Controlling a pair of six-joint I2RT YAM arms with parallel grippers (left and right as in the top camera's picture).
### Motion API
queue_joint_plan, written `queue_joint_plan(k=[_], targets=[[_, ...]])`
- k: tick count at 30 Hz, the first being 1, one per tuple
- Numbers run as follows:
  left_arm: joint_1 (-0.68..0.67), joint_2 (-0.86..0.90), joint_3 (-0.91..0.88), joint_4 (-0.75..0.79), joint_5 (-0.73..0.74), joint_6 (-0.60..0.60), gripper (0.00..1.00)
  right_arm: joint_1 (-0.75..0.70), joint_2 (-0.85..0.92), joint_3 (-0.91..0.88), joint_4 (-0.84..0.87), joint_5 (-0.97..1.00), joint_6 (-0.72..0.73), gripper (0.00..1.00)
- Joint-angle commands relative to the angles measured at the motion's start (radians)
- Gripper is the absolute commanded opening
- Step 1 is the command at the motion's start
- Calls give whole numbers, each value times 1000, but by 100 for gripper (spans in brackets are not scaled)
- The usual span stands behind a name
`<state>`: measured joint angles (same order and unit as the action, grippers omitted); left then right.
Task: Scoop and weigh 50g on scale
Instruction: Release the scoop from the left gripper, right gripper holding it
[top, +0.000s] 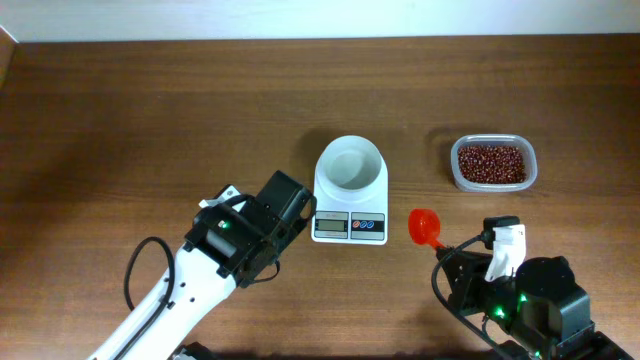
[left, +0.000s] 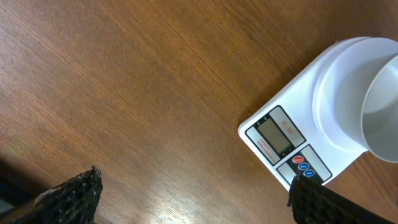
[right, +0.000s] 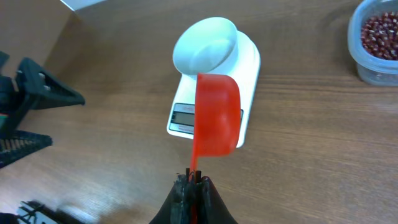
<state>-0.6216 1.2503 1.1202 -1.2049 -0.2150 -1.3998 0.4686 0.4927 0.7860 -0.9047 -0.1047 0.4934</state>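
The white scale (top: 349, 227) stands mid-table with a round white bowl (top: 349, 165) on top, and the bowl looks empty. A red scoop (top: 425, 226) hovers just right of the scale, its cup empty. My right gripper (top: 447, 246) is shut on the scoop's thin handle. From the right wrist view the scoop (right: 217, 112) points at the scale (right: 250, 65) from my right gripper (right: 193, 180). My left gripper (top: 296, 215) stands open beside the scale's left front corner, holding nothing. One fingertip (left: 308, 193) of the left gripper (left: 193, 196) overlaps the scale's (left: 280, 134) button end.
A clear tub of red beans (top: 492, 163) sits at the right, behind the scoop; it also shows at the top right as the tub (right: 376, 37) in the right wrist view. Brown wooden tabletop (top: 150, 120) stretches to the left and back.
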Motion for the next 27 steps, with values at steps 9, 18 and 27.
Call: queue_joint_plan(k=[9,18,27], targets=[[-14,-2,-12,30,-11,117,0,-5,-7,11,14,40,-11,4],[-241,267,-45,421,-37,351,0,-5,-7,11,112,240,-11,4],[-288,555,-45,714,-93,351,0,-5,-7,11,116,301,-11,4]])
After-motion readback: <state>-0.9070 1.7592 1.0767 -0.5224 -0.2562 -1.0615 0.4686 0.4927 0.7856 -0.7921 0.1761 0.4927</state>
